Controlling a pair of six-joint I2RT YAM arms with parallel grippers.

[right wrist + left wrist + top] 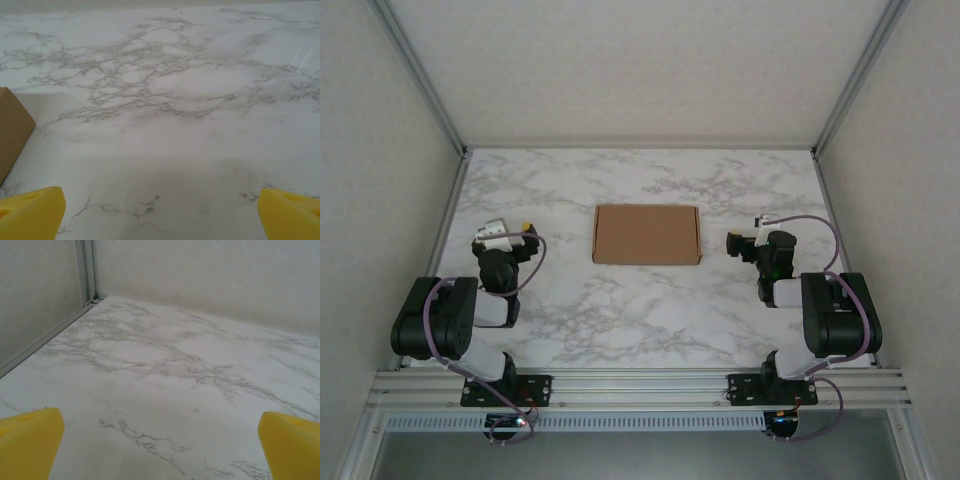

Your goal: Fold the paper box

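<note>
Left gripper (160, 445): released, yellow pads (30, 440) wide over bare table (165, 365) | Right gripper (160, 210): released, empty; paper box (12, 130) corner at 9 o'clock, apart | Overhead: paper box (647, 234) apparently folded flat, mid-table, grippers at its 9 and 3 o'clock.

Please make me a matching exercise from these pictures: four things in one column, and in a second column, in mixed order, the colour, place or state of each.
Things
1. paper box
2. left gripper
3. right gripper
4. table

Descriptions
A. white marble with grey veins
B. open, apart from the box, on its right side
C. brown, lying flat
D. open, apart from the box, on its left side

Pairs: 1-C, 2-D, 3-B, 4-A
</note>
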